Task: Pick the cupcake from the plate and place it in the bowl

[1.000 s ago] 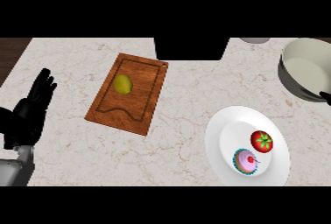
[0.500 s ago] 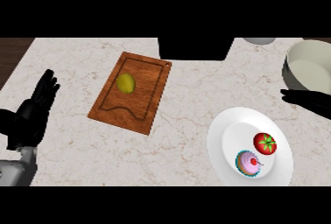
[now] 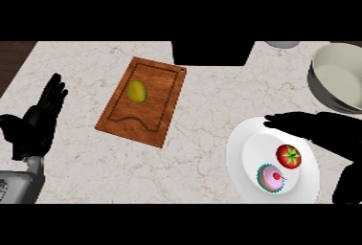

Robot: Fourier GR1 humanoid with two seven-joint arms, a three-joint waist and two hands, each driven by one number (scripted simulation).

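Marble counter: we hold our right hand spread above the plate; we should lower it squarely over the cupcake.

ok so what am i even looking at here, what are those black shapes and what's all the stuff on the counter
This is a view from a humanoid robot's head, looking steeply down at a pale marbled kitchen counter. The black shapes are its two hands. The left hand rests open near the left edge, fingers up, on a grey forearm. The right hand comes in from the right, fingers fairly straight, over the top rim of the round white plate; it holds nothing. On the plate lie a red tomato and a pink-frosted cupcake in a teal wrapper, the thing it should pick up. The grey metal bowl at upper right is where the cupcake goes. A brown wooden cutting board carries a yellow-green lemon.
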